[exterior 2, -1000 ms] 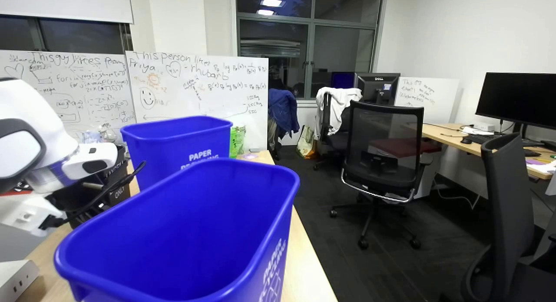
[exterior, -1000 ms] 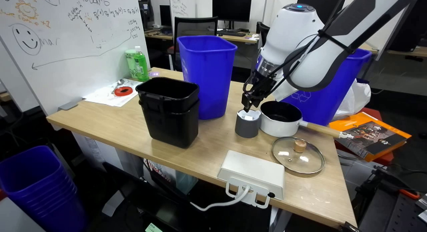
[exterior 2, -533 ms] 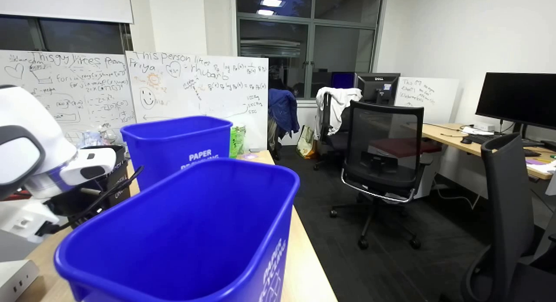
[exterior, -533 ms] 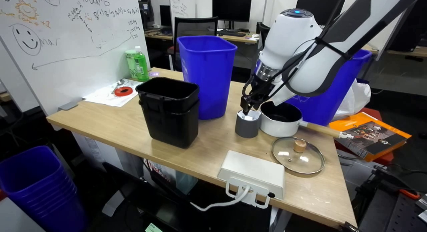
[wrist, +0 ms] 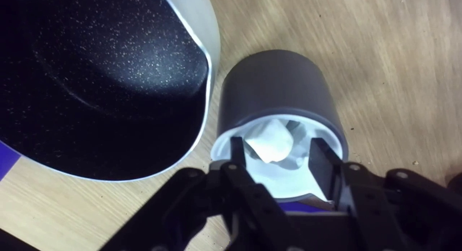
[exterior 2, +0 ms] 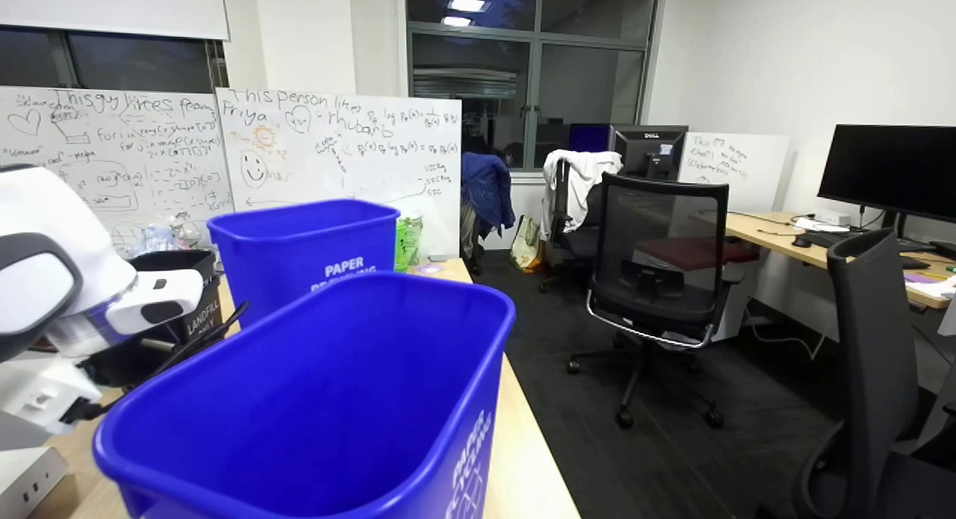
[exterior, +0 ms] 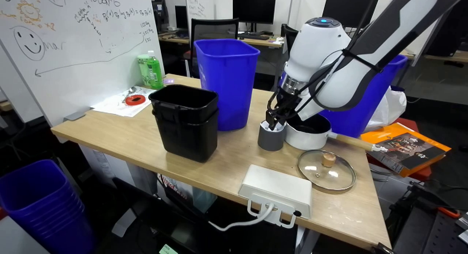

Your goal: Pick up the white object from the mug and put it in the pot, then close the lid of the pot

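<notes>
The dark grey mug stands upright on the table, close beside the pot. In the wrist view the white object lies inside the white-lined mug. My gripper is open. Its two black fingertips are over the mug's opening, one on each side of the white object, with gaps to it. In an exterior view the gripper points down at the mug's mouth. The pot has a dark inside, nothing covering it, and a wooden handle. The glass lid lies flat on the table, knob up.
A white power box sits at the table's front edge near the lid. A black bin and a blue bin stand to the left of the mug. A further blue bin stands behind the pot. An orange box lies by the handle.
The arm has come down, and the gripper's fingertips have lowered from just above the mug to its mouth. The mug, pot and lid have not moved.
</notes>
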You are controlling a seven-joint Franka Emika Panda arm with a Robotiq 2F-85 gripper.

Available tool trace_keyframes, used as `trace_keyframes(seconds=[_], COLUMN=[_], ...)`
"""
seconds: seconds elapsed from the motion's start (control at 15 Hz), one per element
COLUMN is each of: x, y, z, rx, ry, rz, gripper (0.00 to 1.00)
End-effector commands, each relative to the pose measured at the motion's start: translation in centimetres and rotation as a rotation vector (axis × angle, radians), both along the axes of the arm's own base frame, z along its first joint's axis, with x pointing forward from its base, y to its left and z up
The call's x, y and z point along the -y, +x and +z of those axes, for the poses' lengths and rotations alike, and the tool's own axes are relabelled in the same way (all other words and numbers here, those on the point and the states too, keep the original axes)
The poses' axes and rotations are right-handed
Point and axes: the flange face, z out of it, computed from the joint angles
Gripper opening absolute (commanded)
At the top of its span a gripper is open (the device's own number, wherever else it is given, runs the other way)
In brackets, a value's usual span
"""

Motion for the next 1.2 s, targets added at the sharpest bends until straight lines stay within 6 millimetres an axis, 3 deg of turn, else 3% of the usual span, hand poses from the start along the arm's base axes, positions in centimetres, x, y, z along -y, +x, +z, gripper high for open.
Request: trace_keyframes(seconds=[0.0, 0.67, 1.13], x=[0.2, -0.6, -0.5], y=[-0.2, -0.9, -3.2], z=[-0.7, -1.8, -1.8], rx=[0.003, -0.016, -0.065], ry=[0.014, 0.065, 0.094], rz=[-0.012, -0.035, -0.006], gripper=[0.53, 0.53, 0.53])
